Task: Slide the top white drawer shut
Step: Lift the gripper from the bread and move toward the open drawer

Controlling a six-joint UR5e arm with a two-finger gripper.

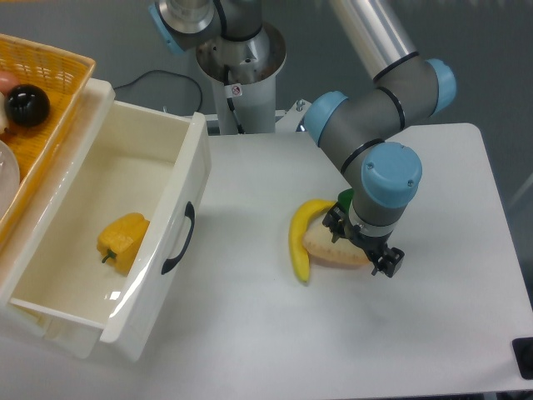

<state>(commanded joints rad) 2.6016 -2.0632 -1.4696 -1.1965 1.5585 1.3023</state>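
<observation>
The top white drawer [92, 242] sits at the left of the frame, pulled far out. You can see right down into it. A yellow bell pepper [122, 242] lies on its floor. The curved black handle [178, 238] is on the drawer's front, which faces the middle of the table [250, 333].

The gripper [366, 250] is over the table at the right of the middle, well apart from the drawer. It hangs well above a pale piece of bread [333, 248], with a banana [301, 237] curled beside it. I can see the fingers: they are apart and hold nothing.

An orange woven basket [62, 79] sits in the upper left corner with a black ball [27, 106] in it.

It looks like closing the drawer has not started yet. Next the arm would need to go left, reach the front near the handle, and push it straight toward the left edge of the frame. It should not knock the banana on the way.
</observation>
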